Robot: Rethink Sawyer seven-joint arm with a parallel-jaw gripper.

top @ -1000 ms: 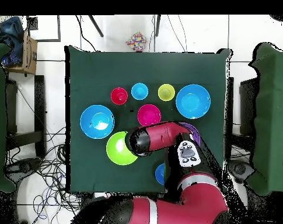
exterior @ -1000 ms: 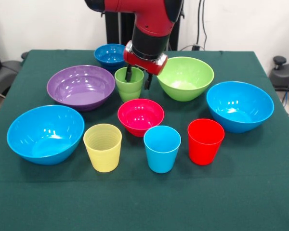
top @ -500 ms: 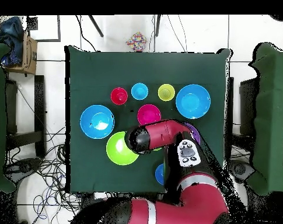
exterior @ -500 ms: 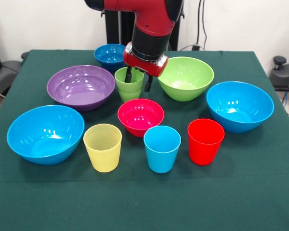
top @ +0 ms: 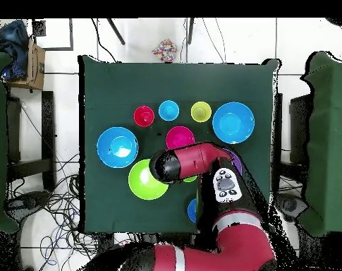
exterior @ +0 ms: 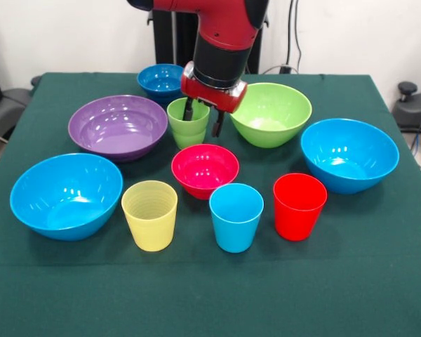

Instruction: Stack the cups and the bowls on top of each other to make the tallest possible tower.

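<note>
Here the front view is showing what the overhead view hides: the red-and-black arm's jaws (exterior: 202, 116) are hanging spread at the ridged green plastic tumbler (exterior: 188, 122), one dark finger (exterior: 188, 109) dipping inside its rim and the other outside on the side of the large glossy lime-green bowl (exterior: 270, 114); whether they are touching the wall I cannot tell. From above, the arm's bulk is covering that tumbler almost wholly, leaving a green sliver. The tumbler is standing upright on the green-clothed counter (exterior: 379, 267), between the wide purple bowl (exterior: 118, 126) and the lime bowl, behind the small pink-red bowl (exterior: 205, 169). Nearer the camera, the faintly ribbed pale yellow tumbler (exterior: 149, 215), light blue tumbler (exterior: 236, 216) and red tumbler (exterior: 299, 206) are standing in a row, all apart.
</note>
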